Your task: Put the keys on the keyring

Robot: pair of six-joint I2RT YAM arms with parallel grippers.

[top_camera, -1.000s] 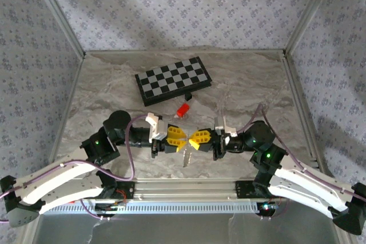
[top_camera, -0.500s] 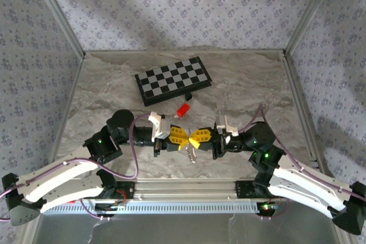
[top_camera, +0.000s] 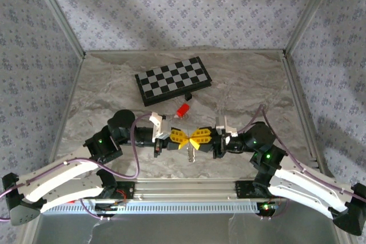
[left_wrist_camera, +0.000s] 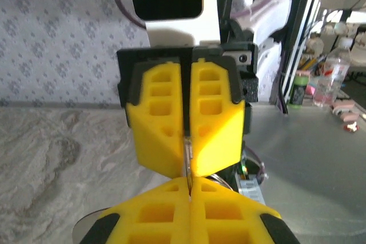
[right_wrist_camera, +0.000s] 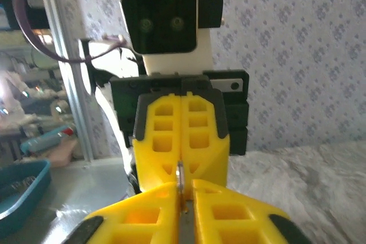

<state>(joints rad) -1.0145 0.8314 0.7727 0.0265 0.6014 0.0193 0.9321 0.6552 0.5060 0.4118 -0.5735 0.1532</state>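
Note:
My two grippers meet tip to tip over the near middle of the table. The left gripper (top_camera: 185,137) (left_wrist_camera: 189,186) is shut, its yellow fingers pressed on a thin silvery metal piece (left_wrist_camera: 187,158) seen edge-on. That piece is a small silvery key (top_camera: 190,154) hanging below the tips. The right gripper (top_camera: 193,137) (right_wrist_camera: 184,191) faces the left one. Its fingers stand a narrow slit apart around the same metal strip (right_wrist_camera: 180,176). The keyring is hidden among the fingertips; I cannot make it out.
A black-and-white chessboard (top_camera: 173,80) lies at the back centre. A small red cylinder-like piece (top_camera: 183,109) sits just behind the grippers, with a tiny dark item (top_camera: 188,96) beyond it. Patterned walls close three sides. A metal rail (top_camera: 183,187) runs along the near edge.
The left gripper edged slightly right, and it shut on the metal piece. The right fingers have parted slightly. The hanging key shifted a little right.

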